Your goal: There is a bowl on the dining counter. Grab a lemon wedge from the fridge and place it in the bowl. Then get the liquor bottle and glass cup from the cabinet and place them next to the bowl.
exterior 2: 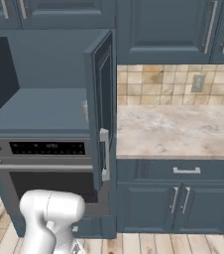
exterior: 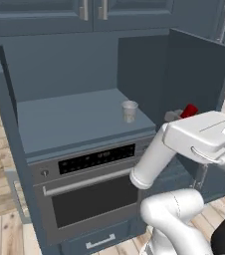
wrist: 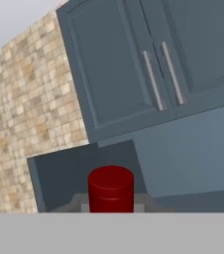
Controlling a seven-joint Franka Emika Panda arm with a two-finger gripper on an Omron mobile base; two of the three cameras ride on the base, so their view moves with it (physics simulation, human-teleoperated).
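We see the open cabinet [exterior: 79, 117] above the oven [exterior: 87, 184], its right door [exterior: 199, 74] swung out toward us. A glass cup [exterior: 129, 110] stands upright on the shelf, near the front edge and toward the right side, well apart from everything else there. In the right base view, that same door [exterior 2: 103, 99] is seen almost edge-on, its handle [exterior 2: 105, 155] facing the stone counter [exterior 2: 178, 130] and the tiled wall [exterior 2: 163, 82] beyond it.

The arm [exterior: 184, 144] reaches up across the front of the oven. Just past the wrist, a red cap [exterior: 189, 110] pokes out beside the open door. In the hand view, we find the same red cap [wrist: 110, 188] rising dead centre at the bottom, between the grey sides of the gripper [wrist: 110, 206], with upper cabinet doors [wrist: 148, 69] tilted overhead. We take this for the top of the bottle, clamped in the jaws, though its body is hidden. The fingers themselves are not clear to us.

The bowl and the lemon wedge lie outside what we can see here.
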